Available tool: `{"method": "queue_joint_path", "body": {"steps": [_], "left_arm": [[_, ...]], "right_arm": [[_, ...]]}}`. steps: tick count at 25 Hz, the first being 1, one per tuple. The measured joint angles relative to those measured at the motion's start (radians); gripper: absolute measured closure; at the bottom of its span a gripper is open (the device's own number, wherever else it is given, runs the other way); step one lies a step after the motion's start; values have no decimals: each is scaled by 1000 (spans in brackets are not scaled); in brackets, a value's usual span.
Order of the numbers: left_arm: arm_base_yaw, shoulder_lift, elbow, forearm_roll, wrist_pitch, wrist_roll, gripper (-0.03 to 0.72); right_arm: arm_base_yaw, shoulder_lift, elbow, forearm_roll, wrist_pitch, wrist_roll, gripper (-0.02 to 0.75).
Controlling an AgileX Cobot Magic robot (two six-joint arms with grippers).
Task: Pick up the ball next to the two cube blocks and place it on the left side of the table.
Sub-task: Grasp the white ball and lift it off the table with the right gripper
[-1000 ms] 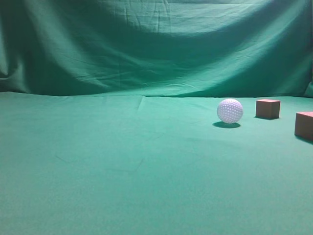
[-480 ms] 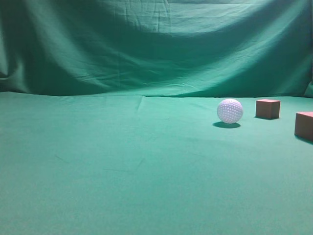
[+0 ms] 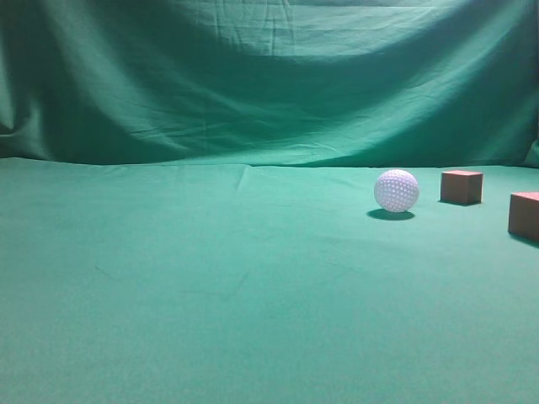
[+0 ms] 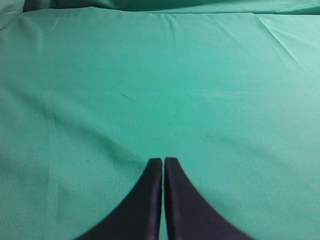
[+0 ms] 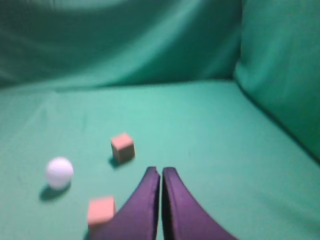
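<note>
The white dimpled ball (image 3: 396, 190) rests on the green table (image 3: 210, 278) at the right. Two reddish-brown cubes stand to its right: the far cube (image 3: 461, 186) and the near cube (image 3: 524, 215) at the frame's edge. In the right wrist view the ball (image 5: 59, 172) lies left of the far cube (image 5: 123, 147) and the near cube (image 5: 101, 211). My right gripper (image 5: 161, 170) is shut and empty, to the right of the cubes. My left gripper (image 4: 163, 161) is shut and empty over bare cloth. Neither gripper shows in the exterior view.
A green cloth backdrop (image 3: 269, 84) hangs behind the table. In the right wrist view the cloth rises in a fold (image 5: 280, 75) at the right. The cloth has light creases (image 4: 280, 35).
</note>
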Motion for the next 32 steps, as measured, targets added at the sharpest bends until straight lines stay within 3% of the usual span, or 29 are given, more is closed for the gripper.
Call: {"method": "queue_joint_path", "body": {"steps": [3, 4, 9, 14, 18, 23, 26, 32], "left_arm": [[0, 0, 0, 0, 0, 0, 688], [0, 0, 0, 0, 0, 0, 688], [0, 0, 0, 0, 0, 0, 688], [0, 0, 0, 0, 0, 0, 688], [0, 0, 0, 0, 0, 0, 688], [0, 0, 0, 0, 0, 0, 688], [0, 0, 0, 0, 0, 0, 688], [0, 0, 0, 0, 0, 0, 688]], "right_arm": [[0, 0, 0, 5, -270, 9, 738], [0, 0, -19, 6, -283, 11, 738], [0, 128, -269, 8, -8, 11, 738], [0, 429, -516, 41, 341, 13, 738], [0, 677, -653, 78, 534, 13, 738], [11, 927, -741, 168, 549, -43, 738], [96, 1059, -823, 213, 600, -192, 738], [263, 1317, -969, 215, 613, -242, 738]]}}
